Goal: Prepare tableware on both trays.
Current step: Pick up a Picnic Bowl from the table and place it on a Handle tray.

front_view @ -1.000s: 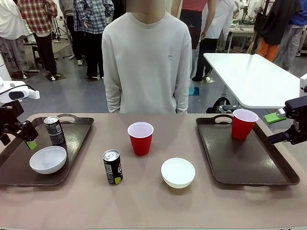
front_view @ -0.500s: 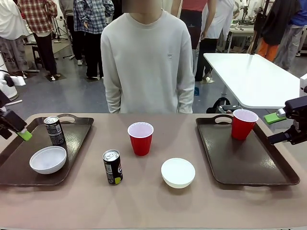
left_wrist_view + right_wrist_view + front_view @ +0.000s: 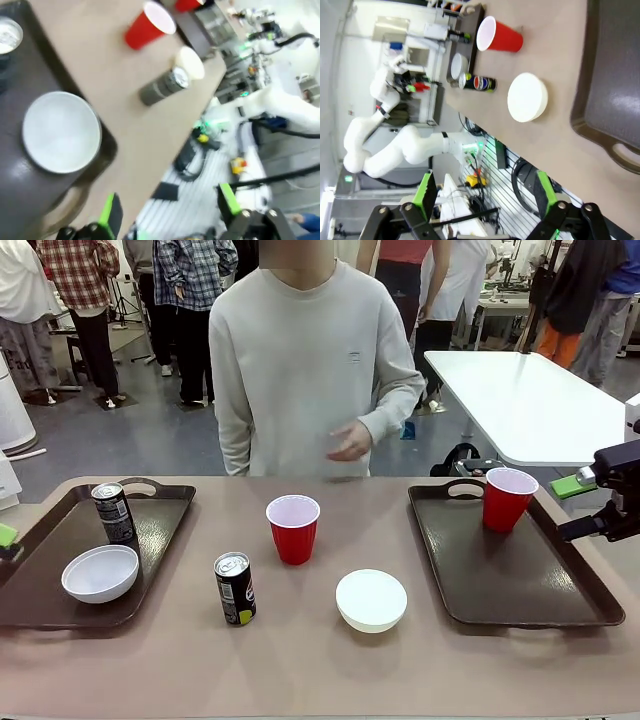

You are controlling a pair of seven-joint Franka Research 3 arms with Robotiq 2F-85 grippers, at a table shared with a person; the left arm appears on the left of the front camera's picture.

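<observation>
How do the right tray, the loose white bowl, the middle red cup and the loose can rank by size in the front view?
1. right tray, far the largest.
2. white bowl.
3. red cup and can: alike in height; the cup is wider, but the can stands nearer the camera, so unranked.

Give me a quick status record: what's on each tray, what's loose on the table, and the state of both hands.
left tray: tray can, tray bowl
right tray: tray cup
table between trays: loose cup, loose can, loose bowl
left hand: open, empty
right hand: open, empty
likely remaining: loose cup to left tray; loose can and loose bowl to right tray
</observation>
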